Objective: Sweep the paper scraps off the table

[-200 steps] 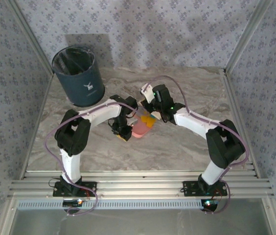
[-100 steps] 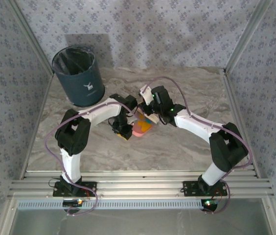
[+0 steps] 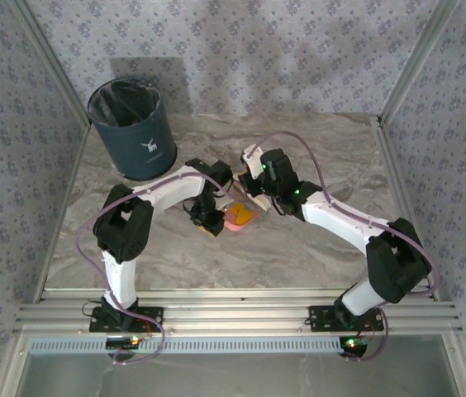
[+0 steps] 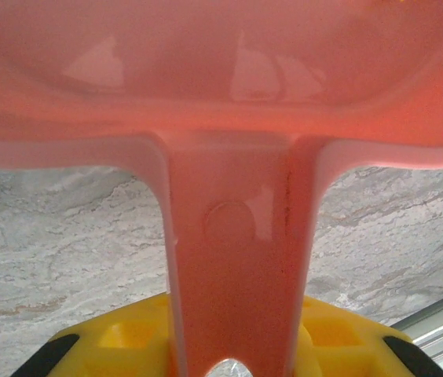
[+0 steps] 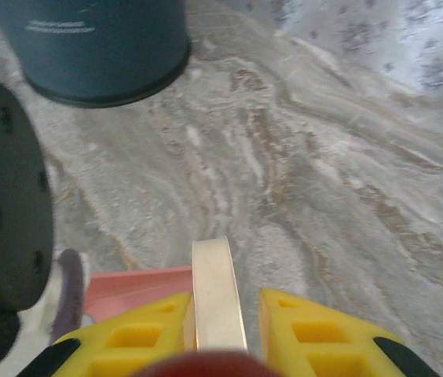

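Orange-yellow paper scraps (image 3: 244, 217) clustered mid table (image 3: 324, 248).

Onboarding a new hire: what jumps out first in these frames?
Both arms meet at the middle of the table over a pink dustpan holding orange paper scraps. The left gripper clamps its handle, and the right gripper pinches a cream flat handle. A dark blue bin stands back left.
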`<state>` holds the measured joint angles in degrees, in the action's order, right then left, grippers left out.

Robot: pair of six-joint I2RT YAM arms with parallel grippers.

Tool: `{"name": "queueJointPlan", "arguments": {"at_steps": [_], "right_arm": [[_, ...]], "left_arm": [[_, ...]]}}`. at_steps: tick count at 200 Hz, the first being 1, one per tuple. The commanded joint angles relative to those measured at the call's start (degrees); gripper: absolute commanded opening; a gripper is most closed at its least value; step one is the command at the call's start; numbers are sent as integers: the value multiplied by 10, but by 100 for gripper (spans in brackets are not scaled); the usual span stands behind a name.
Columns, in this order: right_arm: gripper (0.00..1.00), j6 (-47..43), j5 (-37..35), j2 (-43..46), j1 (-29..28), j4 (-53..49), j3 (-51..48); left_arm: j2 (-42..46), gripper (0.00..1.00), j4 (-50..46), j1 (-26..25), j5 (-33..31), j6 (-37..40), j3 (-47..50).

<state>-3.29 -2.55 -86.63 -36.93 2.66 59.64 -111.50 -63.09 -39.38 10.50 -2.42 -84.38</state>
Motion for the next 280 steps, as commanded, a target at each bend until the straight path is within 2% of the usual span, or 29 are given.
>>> {"name": "queueJointPlan", "arguments": {"at_steps": [1, 24, 61, 88, 122, 163, 207, 244, 280], "right_arm": [[0, 15, -106, 18, -9, 42, -7], [0, 19, -158, 5, -11, 39, -3], [0, 13, -164, -29, -11, 9, 22], [0, 14, -130, -50, -11, -20, 43], [0, 17, -54, -59, -12, -53, 61], [0, 28, 39, -45, -4, -72, 63], [0, 57, 103, -19, 14, -59, 45], [0, 72, 111, 0, 24, -39, 28], [0, 72, 61, 6, 25, -43, 25]], "left_arm": [[2, 0, -5, 0, 12, 8, 3], [2, 0, -4, 0, 14, 8, 4], [6, 0, -4, -1, 13, 8, 7], [7, 0, -3, -1, 14, 7, 8], [9, 0, -1, -1, 14, 8, 11], [8, 0, 1, -1, 12, 9, 11], [9, 0, 5, -1, 13, 9, 16], [11, 0, 6, -1, 12, 8, 18], [15, 0, 7, 0, 10, 9, 19]]}}
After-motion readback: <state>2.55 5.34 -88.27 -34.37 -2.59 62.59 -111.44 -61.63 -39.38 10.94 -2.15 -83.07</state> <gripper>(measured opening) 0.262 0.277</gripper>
